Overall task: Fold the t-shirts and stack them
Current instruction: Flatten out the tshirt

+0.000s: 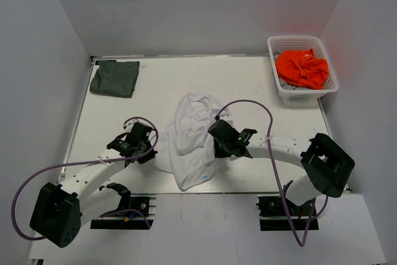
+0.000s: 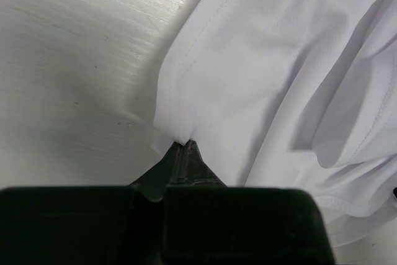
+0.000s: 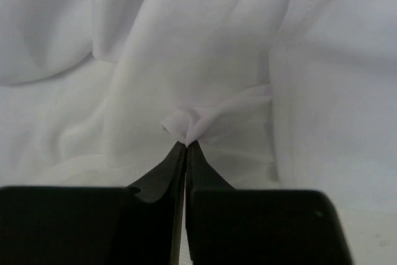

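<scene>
Your left fingers [image 2: 170, 167] and right fingers [image 3: 205, 169] pinch shut on opposite sides of the crumpled white t-shirt [image 1: 193, 134]; spreading it flat likely comes next

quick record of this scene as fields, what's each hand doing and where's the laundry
white t-shirt: crumpled, mid-table between the arms
left hand: shut on the white t-shirt's edge
right hand: shut on a pinch of the same shirt
dark t-shirt: folded, far left corner
basket: far right, holding orange cloth
stack: not yet made
</scene>
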### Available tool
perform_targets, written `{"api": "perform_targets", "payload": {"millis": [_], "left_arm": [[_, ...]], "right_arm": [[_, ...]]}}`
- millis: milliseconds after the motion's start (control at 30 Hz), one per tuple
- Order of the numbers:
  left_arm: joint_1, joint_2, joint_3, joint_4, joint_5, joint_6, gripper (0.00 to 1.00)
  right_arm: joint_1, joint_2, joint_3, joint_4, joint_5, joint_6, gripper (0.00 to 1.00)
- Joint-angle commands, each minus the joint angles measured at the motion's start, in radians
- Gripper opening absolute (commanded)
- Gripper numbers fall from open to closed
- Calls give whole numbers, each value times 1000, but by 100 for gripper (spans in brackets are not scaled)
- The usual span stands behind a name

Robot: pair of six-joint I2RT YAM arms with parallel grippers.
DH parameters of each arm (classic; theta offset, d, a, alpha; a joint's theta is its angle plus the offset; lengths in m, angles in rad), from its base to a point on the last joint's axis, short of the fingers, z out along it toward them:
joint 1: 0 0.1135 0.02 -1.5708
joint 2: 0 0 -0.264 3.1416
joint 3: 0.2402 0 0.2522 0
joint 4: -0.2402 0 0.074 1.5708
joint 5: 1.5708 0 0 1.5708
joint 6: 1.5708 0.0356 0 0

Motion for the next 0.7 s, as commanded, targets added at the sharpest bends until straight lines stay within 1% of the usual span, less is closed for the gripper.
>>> {"api": "perform_targets", "payload": {"millis": [0, 100, 133, 167, 200, 267, 300, 367, 400, 467, 533, 667], "left_arm": [[-3, -32, 12, 2, -1, 10, 0], [-3, -41, 56, -19, -27, 10, 0], [-3, -67, 71, -31, -37, 10, 0], [-3, -76, 111, -41, -63, 10, 0], [-3, -88, 136, -50, -80, 10, 0], [-3, -124, 218, -71, -115, 10, 0], [-3, -136, 248, -82, -144, 22, 0], [-3, -165, 326, -71, -181, 37, 0], [-3, -191, 349, -56, -181, 51, 0], [-3, -202, 413, -22, -214, 89, 0], [-3, -213, 484, 7, -245, 111, 0], [7, -136, 608, 18, -389, 149, 0]], "right_arm": [[5, -17, 37, -23, 97, 82, 0], [0, -122, 33, -86, 194, 107, 0], [0, -147, 33, -114, 240, 112, 0], [-2, -200, 31, -132, 265, 118, 0], [-3, -253, 36, -186, 309, 118, 0], [-9, -307, 54, -226, 380, 116, 0], [-11, -371, 77, -288, 441, 113, 0], [-20, -416, 120, -326, 484, 113, 0], [-20, -472, 134, -365, 528, 106, 0], [-23, -524, 194, -373, 587, 90, 0], [-29, -581, 249, -370, 685, 61, 0], [-40, -615, 365, -346, 828, -43, 0]]}}
